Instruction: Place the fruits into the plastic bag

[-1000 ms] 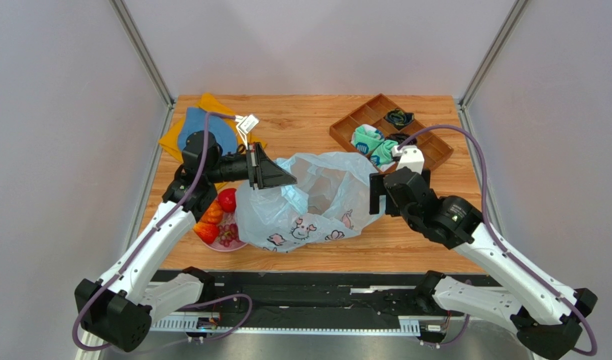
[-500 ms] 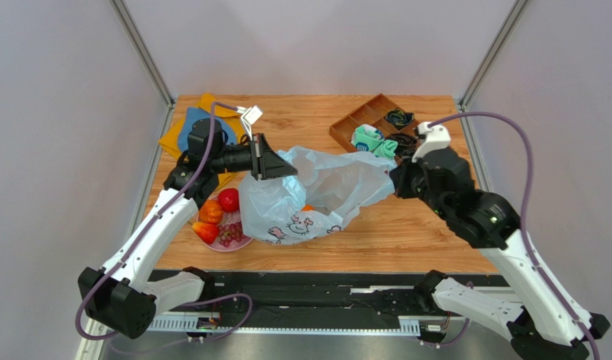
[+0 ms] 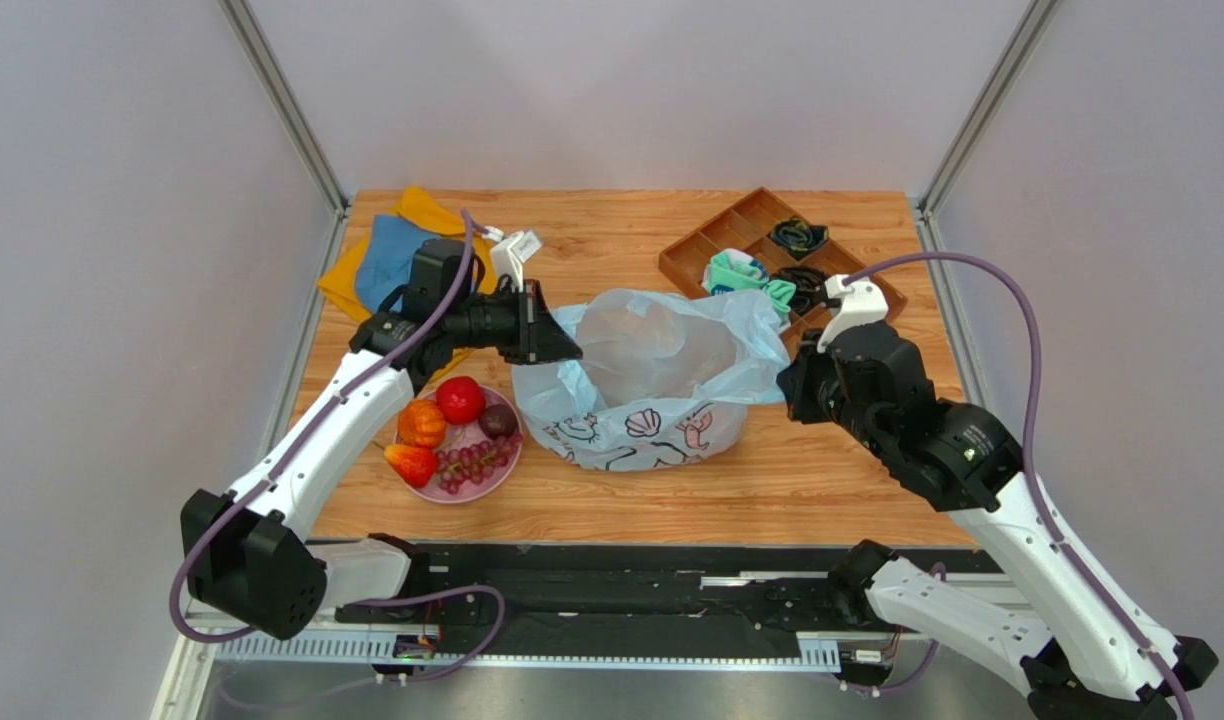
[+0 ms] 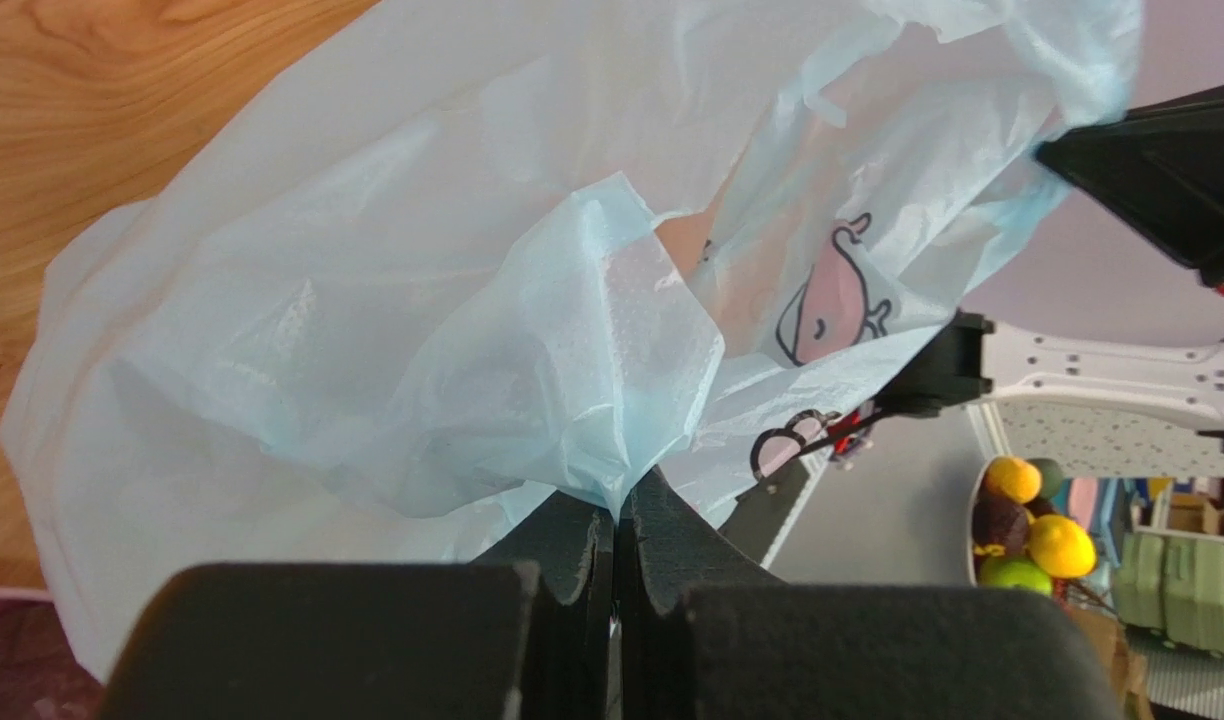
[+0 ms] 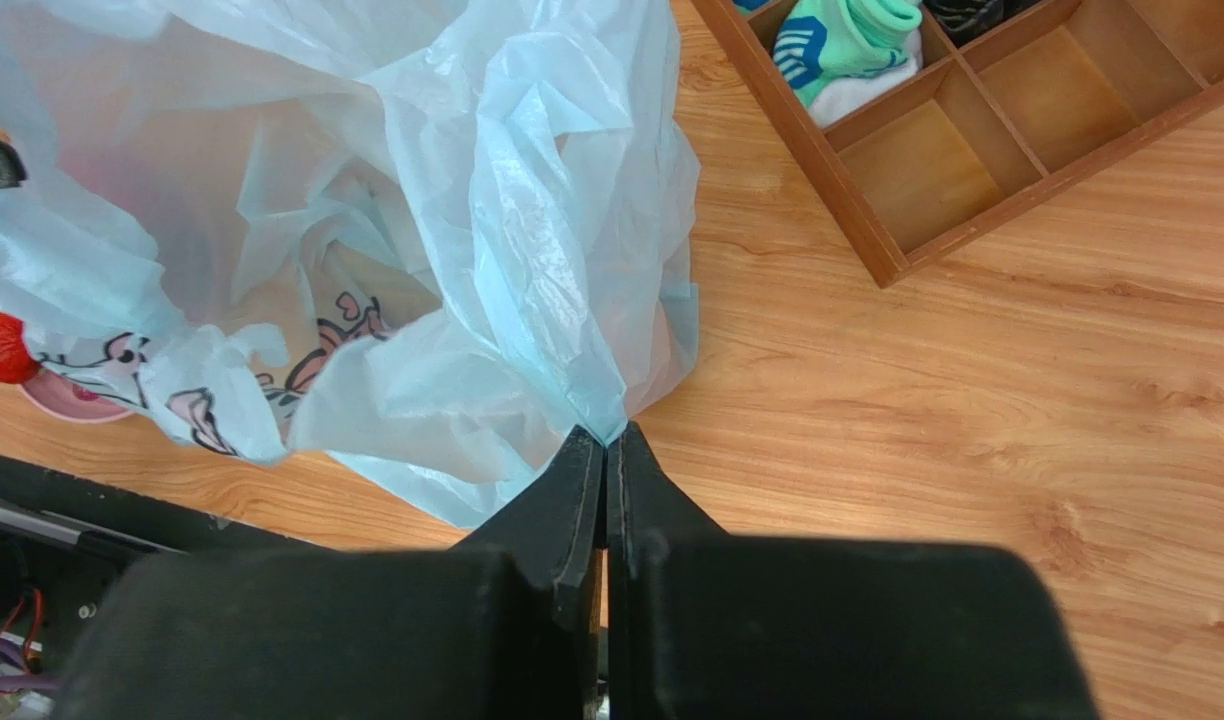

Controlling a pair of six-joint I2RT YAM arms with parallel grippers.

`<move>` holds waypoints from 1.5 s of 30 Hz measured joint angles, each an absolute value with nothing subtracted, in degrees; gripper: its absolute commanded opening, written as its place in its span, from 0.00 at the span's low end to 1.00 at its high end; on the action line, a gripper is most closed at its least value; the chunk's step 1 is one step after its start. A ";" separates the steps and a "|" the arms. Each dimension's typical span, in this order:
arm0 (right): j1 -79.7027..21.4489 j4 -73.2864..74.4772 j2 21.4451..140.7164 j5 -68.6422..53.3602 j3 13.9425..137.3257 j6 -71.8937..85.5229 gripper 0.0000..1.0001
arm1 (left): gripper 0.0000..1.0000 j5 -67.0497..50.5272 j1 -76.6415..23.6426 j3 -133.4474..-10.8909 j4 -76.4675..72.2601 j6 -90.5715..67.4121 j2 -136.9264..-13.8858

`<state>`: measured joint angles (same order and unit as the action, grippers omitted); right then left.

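The pale blue plastic bag (image 3: 648,387) with pink cartoon print stands mid-table, stretched between both arms with its mouth held up. My left gripper (image 3: 567,344) is shut on the bag's left rim, which bunches at the fingertips (image 4: 621,518) in front of the bag (image 4: 408,330). My right gripper (image 3: 793,393) is shut on the right rim, pinched at its tips (image 5: 606,437) beside the bag (image 5: 468,225). The fruits lie on a pink plate (image 3: 501,470) left of the bag: a red apple (image 3: 458,399), an orange (image 3: 420,423), a dark plum (image 3: 497,422) and grapes (image 3: 461,467).
A wooden divided tray (image 3: 693,258) with socks sits at the back right, also seen in the right wrist view as the tray (image 5: 1009,143). A blue cloth on a yellow cloth (image 3: 390,255) lies at the back left. The left arm reaches over the plate's far side.
My right gripper has shut on the bag's right rim. My left gripper has come down and the bag's left side has moved off the plate, which uncovered the plum.
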<state>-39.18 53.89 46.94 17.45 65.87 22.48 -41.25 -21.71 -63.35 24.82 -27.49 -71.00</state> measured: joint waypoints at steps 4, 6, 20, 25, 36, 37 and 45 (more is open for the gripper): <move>-39.18 53.63 46.35 16.86 65.56 22.90 0.00 | 0.56 -39.72 -21.65 -63.35 27.33 -24.43 -70.87; -39.18 53.60 46.00 16.82 65.56 22.94 0.00 | 0.78 -39.42 -21.65 -63.37 27.66 -23.35 -70.00; -39.18 52.73 46.30 16.84 65.56 23.29 0.00 | 0.99 -39.99 -9.78 -63.44 26.92 -21.82 -52.10; -39.18 52.38 46.44 16.84 65.56 23.29 0.00 | 0.99 -35.33 -5.78 -63.46 27.59 -20.01 -45.34; -39.18 50.43 45.84 16.10 64.66 23.27 0.00 | 0.84 -11.18 1.08 -59.37 35.88 -15.31 -50.63; -39.18 50.22 45.78 16.03 64.51 23.27 0.00 | 0.81 -10.50 1.21 -58.54 35.90 -14.90 -51.81; -39.18 48.75 45.74 15.44 63.46 23.09 0.00 | 0.75 -7.51 -6.17 -53.69 38.59 -13.47 -56.73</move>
